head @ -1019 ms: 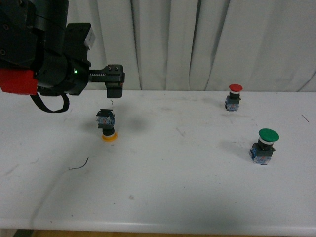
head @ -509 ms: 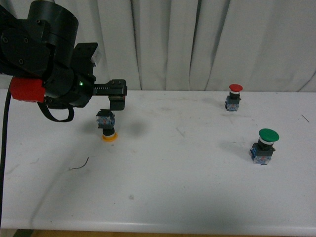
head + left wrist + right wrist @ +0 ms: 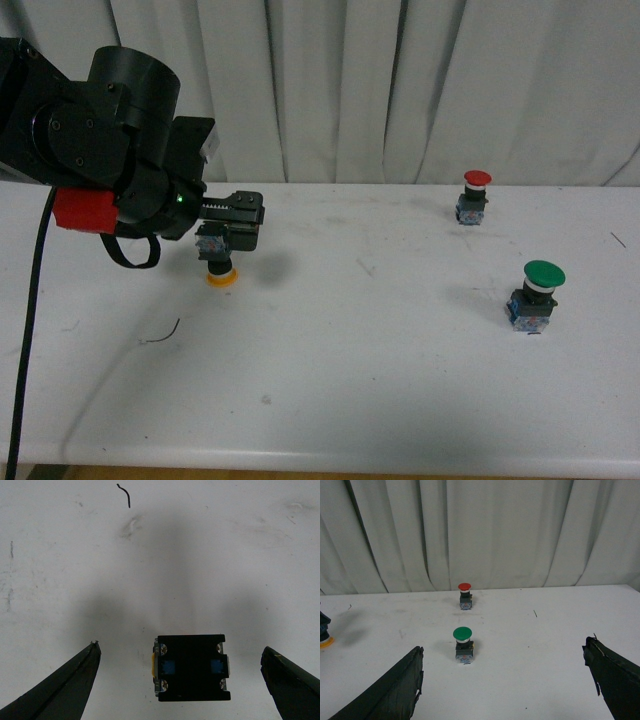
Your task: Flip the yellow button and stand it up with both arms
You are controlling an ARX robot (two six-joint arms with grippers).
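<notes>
Yellow button (image 3: 220,277) sits cap-down between the left gripper's (image 3: 180,649) wide-apart jaws. This looks like the grasp step; next they should close squarely on its base.

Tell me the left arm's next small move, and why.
Probably close the left tool on the yellow button at its block base. The button stands cap-down, and the wrist view shows the open fingers straddling that base, both clear of it.
</notes>
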